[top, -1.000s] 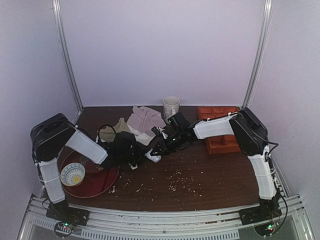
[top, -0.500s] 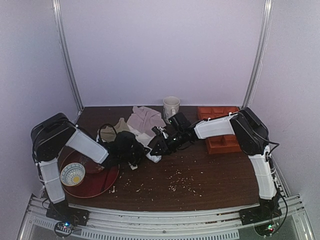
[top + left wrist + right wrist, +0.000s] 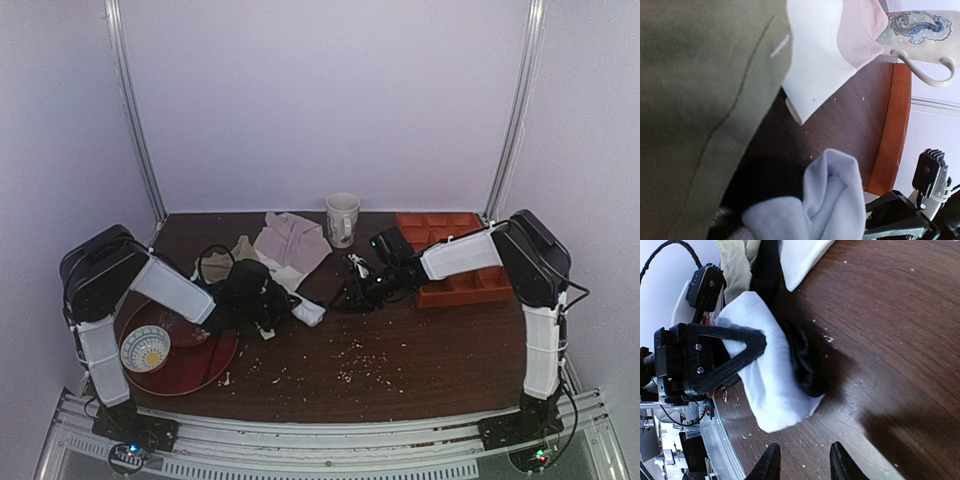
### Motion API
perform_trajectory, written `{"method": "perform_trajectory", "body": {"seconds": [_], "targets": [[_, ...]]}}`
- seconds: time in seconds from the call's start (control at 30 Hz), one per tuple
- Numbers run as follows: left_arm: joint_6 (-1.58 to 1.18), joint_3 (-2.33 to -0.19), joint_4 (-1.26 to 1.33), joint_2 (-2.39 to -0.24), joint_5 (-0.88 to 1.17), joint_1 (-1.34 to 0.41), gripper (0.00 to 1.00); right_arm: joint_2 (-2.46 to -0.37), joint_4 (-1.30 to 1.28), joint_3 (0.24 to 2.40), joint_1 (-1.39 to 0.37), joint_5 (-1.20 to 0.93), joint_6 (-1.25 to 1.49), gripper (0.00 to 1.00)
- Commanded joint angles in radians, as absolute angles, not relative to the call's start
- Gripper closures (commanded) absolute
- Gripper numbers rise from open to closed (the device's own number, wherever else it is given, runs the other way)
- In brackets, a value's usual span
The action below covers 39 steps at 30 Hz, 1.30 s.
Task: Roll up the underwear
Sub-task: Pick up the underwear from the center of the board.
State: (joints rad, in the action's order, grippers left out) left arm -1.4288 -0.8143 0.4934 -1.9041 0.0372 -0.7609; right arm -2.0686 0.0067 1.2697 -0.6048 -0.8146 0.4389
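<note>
The underwear (image 3: pixel 765 385) lies bunched into a white bundle with a black hem (image 3: pixel 802 360) on the brown table, left of centre in the top view (image 3: pixel 308 313). My left gripper (image 3: pixel 283 306) is shut on it; one black triangular finger (image 3: pixel 720 360) presses across the bundle. In the left wrist view the white folds (image 3: pixel 827 200) and black hem (image 3: pixel 765 182) fill the bottom, hiding my own fingers. My right gripper (image 3: pixel 802 465) stands open a short way to the right of the bundle (image 3: pixel 352 295), nothing between its fingers.
An olive-beige garment (image 3: pixel 700 100), a white cloth (image 3: pixel 815 55) and a pinkish cloth (image 3: pixel 290 240) lie behind the bundle. A seahorse mug (image 3: pixel 342 215) stands at the back, an orange tray (image 3: pixel 430 225) at the right. A red plate (image 3: pixel 195 365) with a bowl (image 3: pixel 146 349) sits left. Crumbs (image 3: pixel 360 365) lie scattered.
My right gripper has let go of the bundle, opened and drawn back to the right. My left gripper has closed on the underwear.
</note>
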Motion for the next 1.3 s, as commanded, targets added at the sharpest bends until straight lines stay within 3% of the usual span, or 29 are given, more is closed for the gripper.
{"method": "perform_trajectory", "body": {"seconds": [0.0,0.23,0.33,0.53,0.87,1.27], "targets": [[-1.361,-0.78,0.505,-1.868,0.128,-0.741,1.0,-1.984,0.077,1.198,-0.592,-0.78,0.495,0.69],[-1.307,-0.738,0.678,-1.867,0.328,-0.691,1.0,-1.927,0.108,1.139,-0.591,-0.745,0.511,0.7],[-1.257,-0.755,0.692,-1.87,0.425,-0.668,1.0,-1.905,0.115,1.124,-0.591,-0.739,0.515,0.73],[-1.14,-0.815,0.677,-1.866,0.643,-0.629,1.0,-1.848,0.125,1.087,-0.585,-0.697,0.521,0.71],[-1.025,-0.92,0.559,-1.888,0.849,-0.614,1.0,-1.811,0.114,1.047,-0.58,-0.673,0.515,0.72],[-0.897,-1.183,0.301,-1.896,0.927,-0.628,1.0,-1.585,-0.007,0.956,-0.51,-0.35,0.53,0.73]]}}
